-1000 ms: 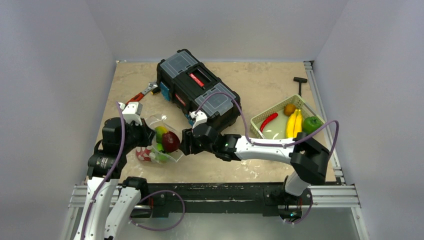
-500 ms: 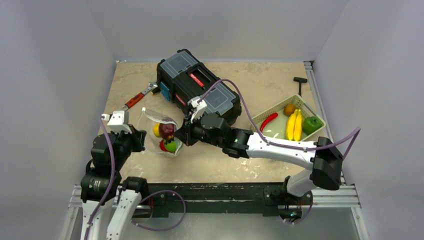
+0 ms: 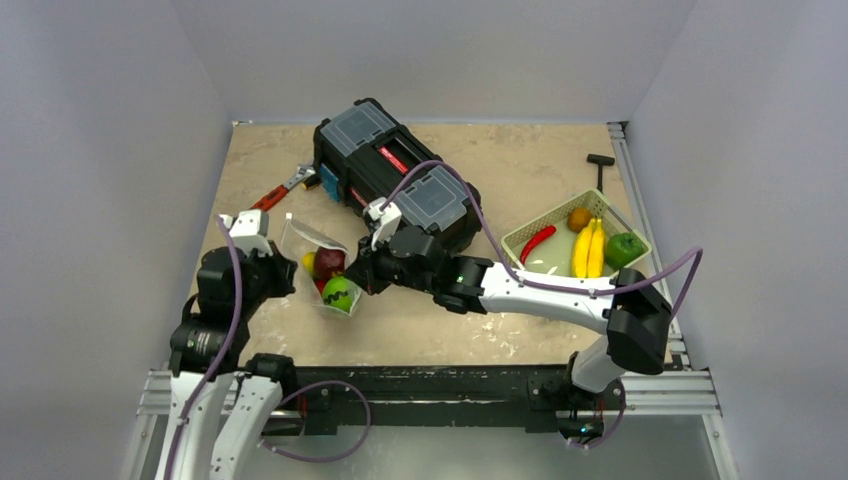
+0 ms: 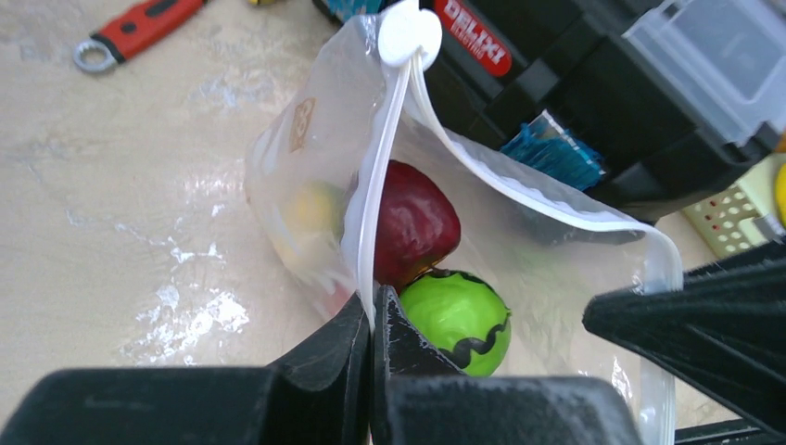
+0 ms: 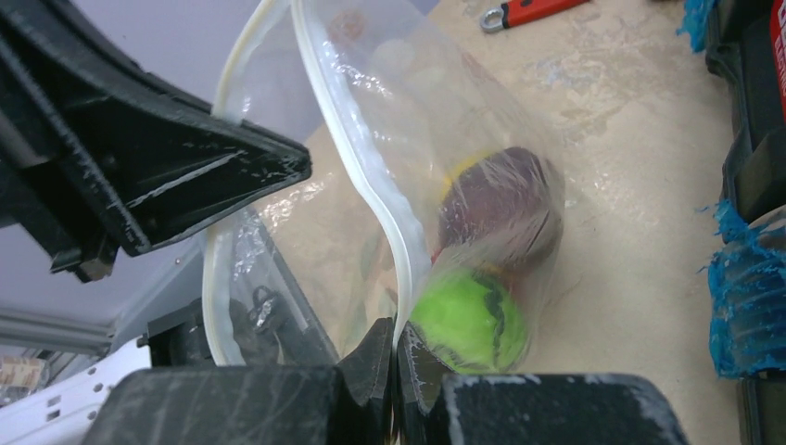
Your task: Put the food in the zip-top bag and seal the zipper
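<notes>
The zip-top bag hangs clear between my two grippers, its mouth spread open. It holds food: a dark red fruit, a green one and a yellow one. My left gripper is shut on one lip of the zipper, below the white slider. My right gripper is shut on the opposite zipper lip, right beside the green fruit. In the top view the left gripper is left of the bag and the right gripper right of it.
A black toolbox stands just behind the bag. A red-handled wrench lies to its left. At the right a pale green basket holds bananas, a chili, a green apple and an orange fruit. A black T-shaped tool lies behind it.
My right gripper has shut on the bag's lip. My right arm has moved up, while the bag has stayed in about the same place over the table.
</notes>
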`<state>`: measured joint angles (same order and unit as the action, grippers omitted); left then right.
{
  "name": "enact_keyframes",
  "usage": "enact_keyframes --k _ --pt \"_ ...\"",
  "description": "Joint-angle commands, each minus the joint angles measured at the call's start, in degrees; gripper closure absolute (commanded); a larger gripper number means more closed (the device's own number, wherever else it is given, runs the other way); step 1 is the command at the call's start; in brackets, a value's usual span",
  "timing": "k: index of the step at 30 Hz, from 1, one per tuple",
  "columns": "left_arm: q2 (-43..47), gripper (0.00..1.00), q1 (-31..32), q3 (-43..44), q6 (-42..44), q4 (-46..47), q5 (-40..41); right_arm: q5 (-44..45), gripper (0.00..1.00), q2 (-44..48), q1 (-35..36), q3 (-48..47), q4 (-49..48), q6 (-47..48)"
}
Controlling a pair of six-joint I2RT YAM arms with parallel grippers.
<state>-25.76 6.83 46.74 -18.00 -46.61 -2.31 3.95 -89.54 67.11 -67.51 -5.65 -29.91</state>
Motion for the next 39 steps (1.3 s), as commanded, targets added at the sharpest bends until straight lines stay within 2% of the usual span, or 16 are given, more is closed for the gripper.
enact_keyframes --k 1,10,15,18,26,28,33,39 --pt "3.54 1.0 0.19 0.03 -0.59 2.89 0.43 1.59 0.98 3.26 0.3 -3.03 -0.38 2.07" --pt "-0.17 1.0 0.2 1.1 -0.46 1.47 -0.47 4.66 0.61 6.28 0.3 -1.78 3.36 5.29" --pt "-0.66 1.0 0.2 1.18 -0.41 1.46 -0.81 8.83 0.5 12.29 0.29 -0.02 4.55 8.83" --pt "-0.63 1.0 0.19 1.22 -0.29 1.44 -1.04 13.98 0.48 16.71 0.21 2.15 4.49 11.49" --pt "-0.35 1.0 0.13 1.06 -0.2 1.68 -1.62 36.24 0.46 29.91 -2.2 9.88 4.19 14.34" --pt "-0.42 1.0 0.2 1.04 -0.19 1.61 -1.71 38.4 0.45 32.95 -6.03 11.91 5.32 11.78" --pt "-0.39 1.0 0.18 1.0 -0.19 1.71 -2.0 36.92 0.48 39.32 -20.39 17.16 11.42 -0.02" --pt "-0.52 1.0 0.2 0.92 -0.19 1.78 -2.18 35.24 0.52 39.57 -33.24 21.4 16.76 -8.87"
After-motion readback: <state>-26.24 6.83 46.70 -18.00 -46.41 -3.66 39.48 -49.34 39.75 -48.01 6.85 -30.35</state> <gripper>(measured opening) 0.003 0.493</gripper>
